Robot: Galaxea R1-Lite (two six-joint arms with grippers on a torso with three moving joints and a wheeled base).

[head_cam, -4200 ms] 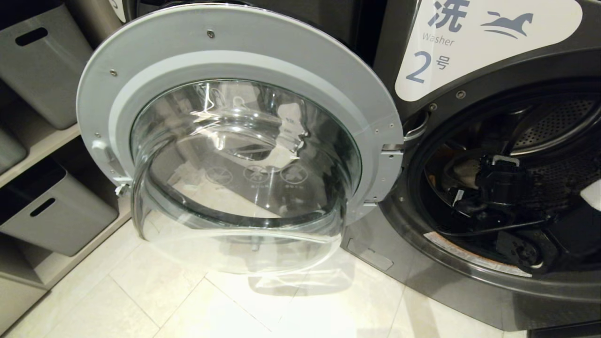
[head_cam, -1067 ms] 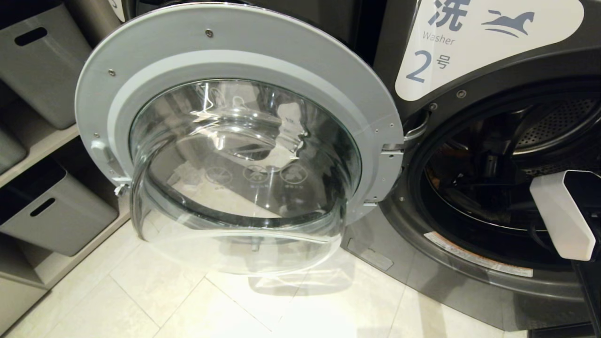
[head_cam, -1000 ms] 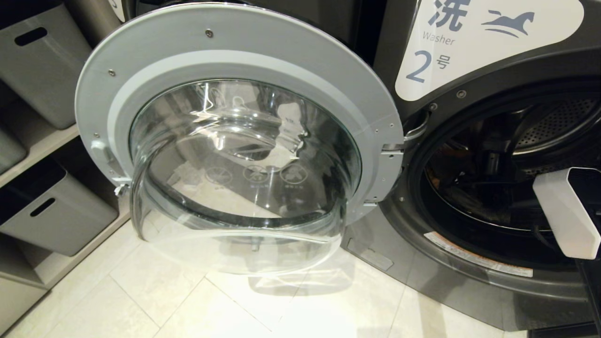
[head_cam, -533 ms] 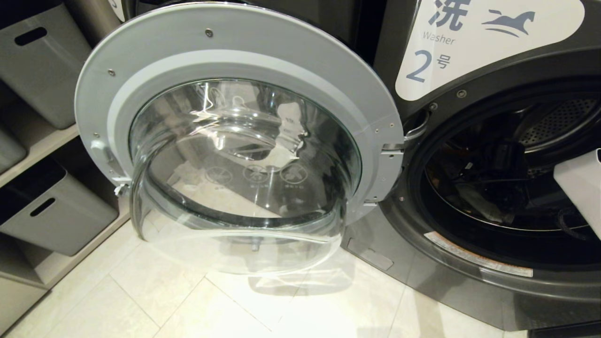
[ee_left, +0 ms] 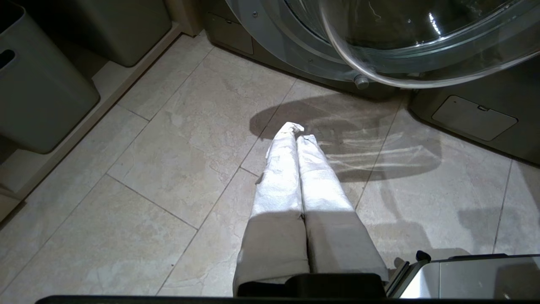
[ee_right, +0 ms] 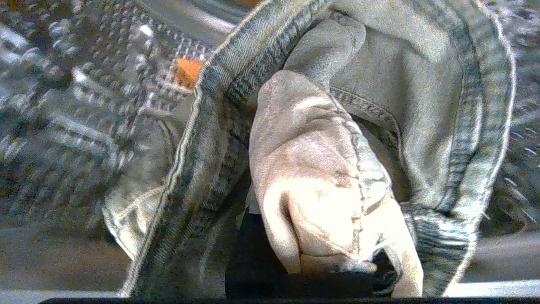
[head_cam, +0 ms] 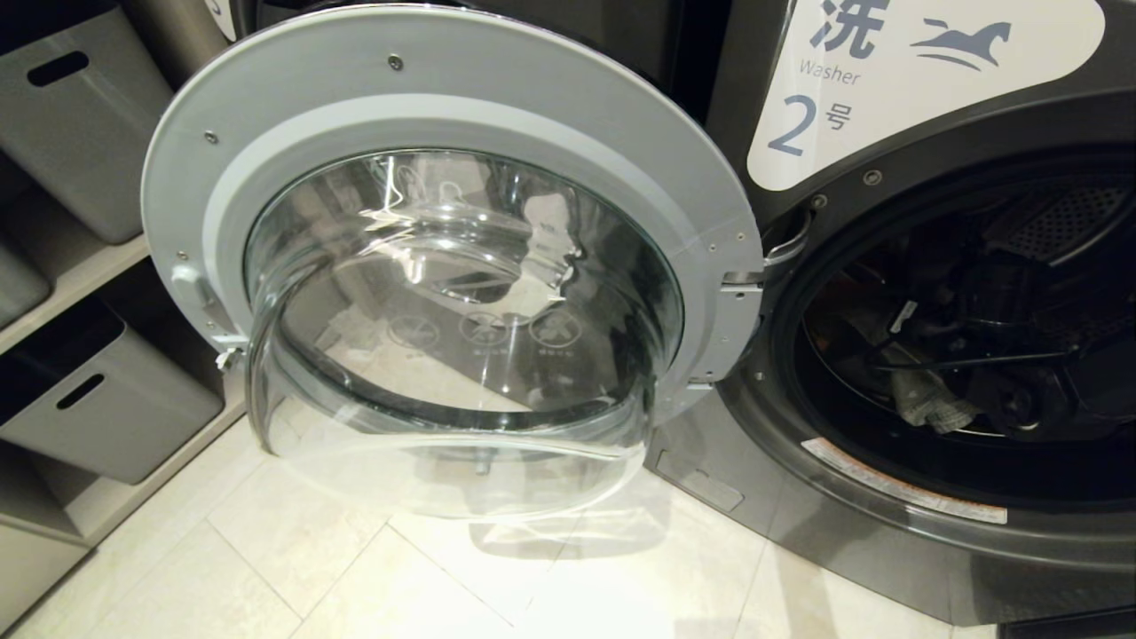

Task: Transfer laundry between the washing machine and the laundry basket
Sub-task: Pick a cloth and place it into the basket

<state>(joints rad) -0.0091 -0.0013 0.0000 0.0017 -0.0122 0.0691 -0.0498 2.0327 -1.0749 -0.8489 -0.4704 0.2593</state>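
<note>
So, the washer [head_cam: 896, 293] has its door [head_cam: 444, 257] swung wide, and the right end effector [ee_right: 333, 236] is inside the drum [head_cam: 1047, 240], its cloth-wrapped fingers [ee_right: 320, 181] together and, as far as I can tell, pinching a fold of the denim [ee_right: 236, 84]. From where I stand you can just make out a pale bit of fabric low in the drum mouth, with the arm mostly lost in the dark there.

Progress-wise I'd call it mid-job: at least one garment is in the drum with the end effector on it, and there's a scrap of orange [ee_right: 187, 69] peeking from behind the denim against the drum wall. The basket isn't anywhere I can see, so I can't say how much has been shifted or what's left.

Textures: the denim is faded grey-blue, stiff-looking, thick stitched hems curling in loops. The drum wall is perforated metal, rows of little shiny dimples. The door is a deep clear glass bowl in a matte grey ring.

Left end effector [ee_left: 298, 135] is idle below the door, over the pale stone-look floor tiles [ee_left: 139, 169], its wrapped fingers pressed together on nothing.
</note>
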